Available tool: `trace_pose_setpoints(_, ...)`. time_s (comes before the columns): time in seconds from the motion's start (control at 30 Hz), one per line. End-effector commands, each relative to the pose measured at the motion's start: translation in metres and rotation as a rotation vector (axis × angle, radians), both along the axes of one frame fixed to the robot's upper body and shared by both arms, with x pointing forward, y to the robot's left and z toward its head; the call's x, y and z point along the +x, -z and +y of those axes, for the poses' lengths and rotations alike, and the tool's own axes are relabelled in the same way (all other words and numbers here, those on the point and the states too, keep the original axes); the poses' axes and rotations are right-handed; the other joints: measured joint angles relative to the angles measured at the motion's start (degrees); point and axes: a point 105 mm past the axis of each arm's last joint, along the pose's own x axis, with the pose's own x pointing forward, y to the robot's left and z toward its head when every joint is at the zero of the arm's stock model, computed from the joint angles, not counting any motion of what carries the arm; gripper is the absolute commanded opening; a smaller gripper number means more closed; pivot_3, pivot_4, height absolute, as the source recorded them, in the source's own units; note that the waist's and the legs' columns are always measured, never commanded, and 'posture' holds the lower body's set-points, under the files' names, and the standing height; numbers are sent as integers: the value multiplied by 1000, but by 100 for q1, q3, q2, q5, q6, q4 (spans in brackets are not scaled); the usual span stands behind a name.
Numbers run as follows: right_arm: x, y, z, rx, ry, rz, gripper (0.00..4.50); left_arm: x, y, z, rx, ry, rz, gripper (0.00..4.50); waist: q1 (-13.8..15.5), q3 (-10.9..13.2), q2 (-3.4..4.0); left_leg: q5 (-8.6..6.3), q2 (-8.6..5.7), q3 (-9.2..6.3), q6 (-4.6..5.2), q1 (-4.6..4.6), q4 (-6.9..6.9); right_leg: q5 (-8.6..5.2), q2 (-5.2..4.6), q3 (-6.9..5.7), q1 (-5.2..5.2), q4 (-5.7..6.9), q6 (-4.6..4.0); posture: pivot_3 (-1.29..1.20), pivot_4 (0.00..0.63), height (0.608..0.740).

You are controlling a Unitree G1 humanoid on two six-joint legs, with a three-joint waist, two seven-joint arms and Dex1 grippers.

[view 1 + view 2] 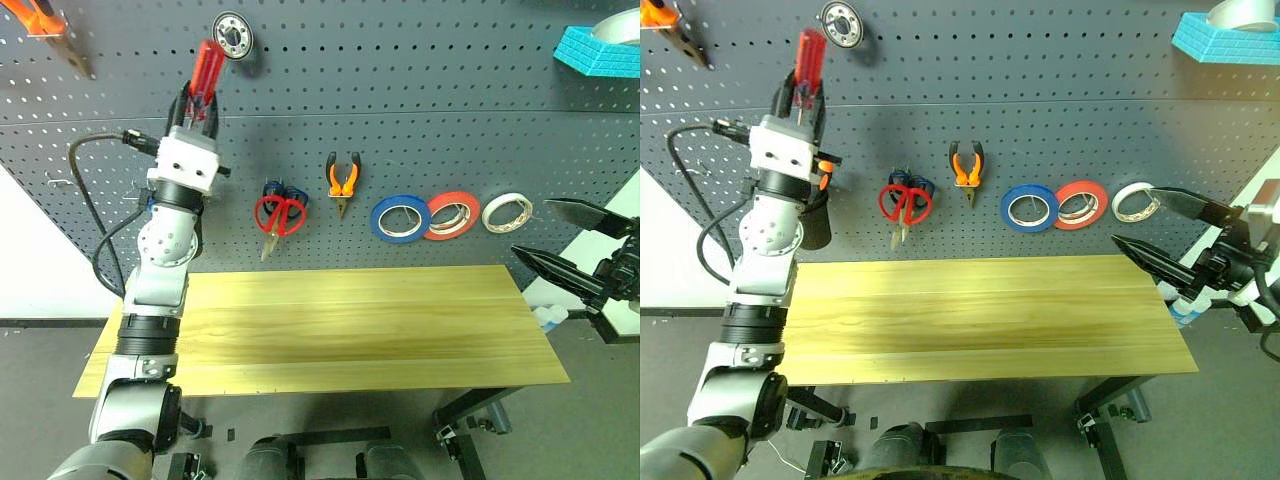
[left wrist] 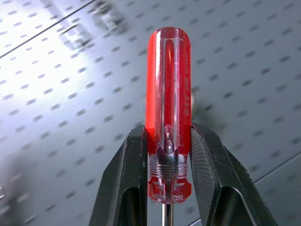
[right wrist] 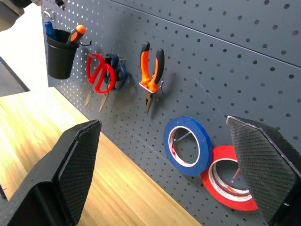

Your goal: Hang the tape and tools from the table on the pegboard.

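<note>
The left hand [image 1: 200, 100] is clamped on the red-handled screwdriver [image 1: 207, 68], handle up, close in front of the pegboard [image 1: 420, 110]. Its 2 fingers [image 2: 123, 188] pinch the low end of the handle, just above the shaft. That glossy plastic looks slick and rigid, and the tool looks light, so I'd judge a grip near the collar steadier than one higher up. The right hand [image 1: 560, 240] hangs wide open and empty off the tabletop [image 1: 340, 330] end. Red scissors [image 1: 280, 215], pliers [image 1: 343, 180] and blue tape [image 1: 400, 218] already hang on the board.
</note>
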Motion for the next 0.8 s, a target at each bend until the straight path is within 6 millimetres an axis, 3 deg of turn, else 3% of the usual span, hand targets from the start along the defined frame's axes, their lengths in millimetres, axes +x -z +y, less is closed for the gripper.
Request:
trace_pose_setpoints(0.03,-6,-13,-1,-28,1,-27,4500,-1,-5,21,-37,-71,-27,887,6,0,0,0,0,0,0,-1,5,0,0,0,-1,4,0,-216,0,680)
trace_pose_setpoints(0.2,-13,-25,2,-10,-22,-32,4500,-1,-3,24,-42,-81,-33,887,-1,-3,-6,-6,1,-2,8,-4,32,0,0,-3,-14,16,1,-214,0,680)
trace_pose_setpoints(0.43,-22,-40,5,-13,-31,-44,4500,-4,-1,24,-50,-82,-31,887,-2,-2,-17,-7,3,-1,9,-5,36,0,0,-1,-9,25,1,-214,51,680)
trace_pose_setpoints(0.8,-34,-95,19,103,-118,-184,4500,-1,0,35,-41,-112,-23,887,-8,21,-31,-8,6,1,11,-16,36,-1,-1,1,-8,26,-1,-225,84,680)
